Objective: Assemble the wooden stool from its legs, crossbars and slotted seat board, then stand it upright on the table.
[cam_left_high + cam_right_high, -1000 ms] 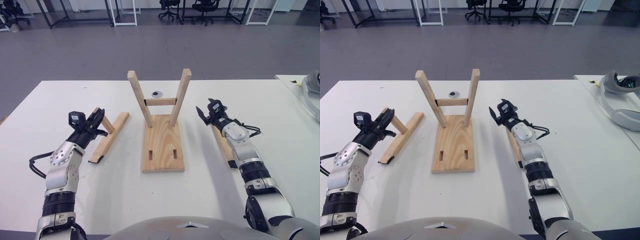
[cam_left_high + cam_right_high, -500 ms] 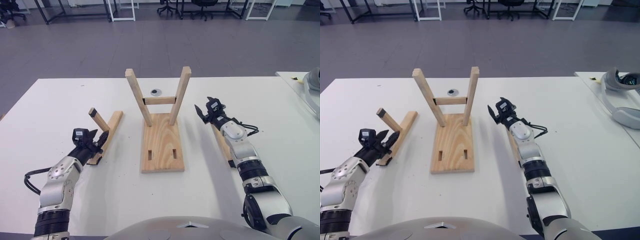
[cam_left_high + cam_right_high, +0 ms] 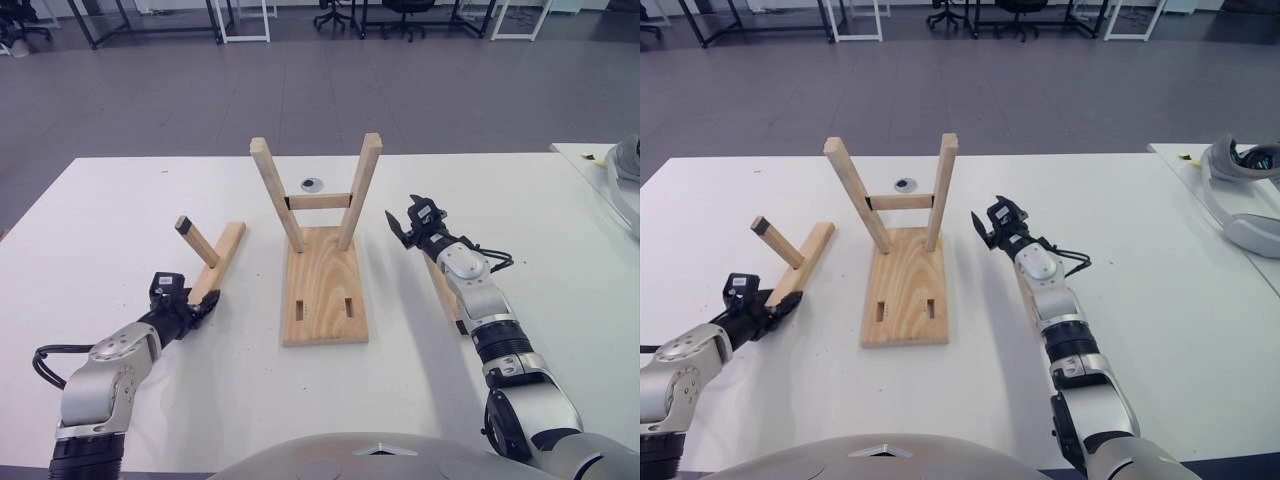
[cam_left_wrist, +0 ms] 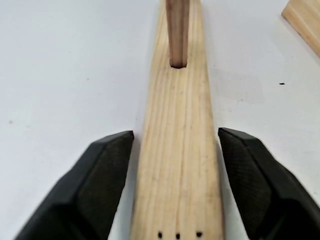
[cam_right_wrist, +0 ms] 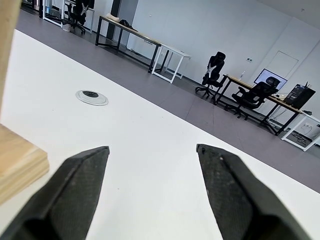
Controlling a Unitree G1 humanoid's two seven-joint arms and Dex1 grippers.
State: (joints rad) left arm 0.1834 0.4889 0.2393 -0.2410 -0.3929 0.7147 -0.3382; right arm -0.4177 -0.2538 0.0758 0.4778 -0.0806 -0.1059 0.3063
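1. Head view: we find the seat board (image 3: 325, 295) flat at mid-counter (image 3: 120, 210), with upright legs (image 3: 278, 195) and a crossbar (image 3: 320, 201) set in its far end. A loose leg (image 3: 218, 262) lies to its left, and the left fingers (image 3: 198, 308) are at that leg's near end. A second loose leg (image 3: 445, 295) lies under the right arm. The right fingers (image 3: 396, 229) are spread.
2. Left wrist view: the left fingers (image 4: 100, 170) are open on either side of the loose leg (image 4: 175, 175).
3. Right wrist view: the right fingers (image 5: 80, 185) are apart and hold nothing, near a corner of the seat board (image 5: 20, 160).
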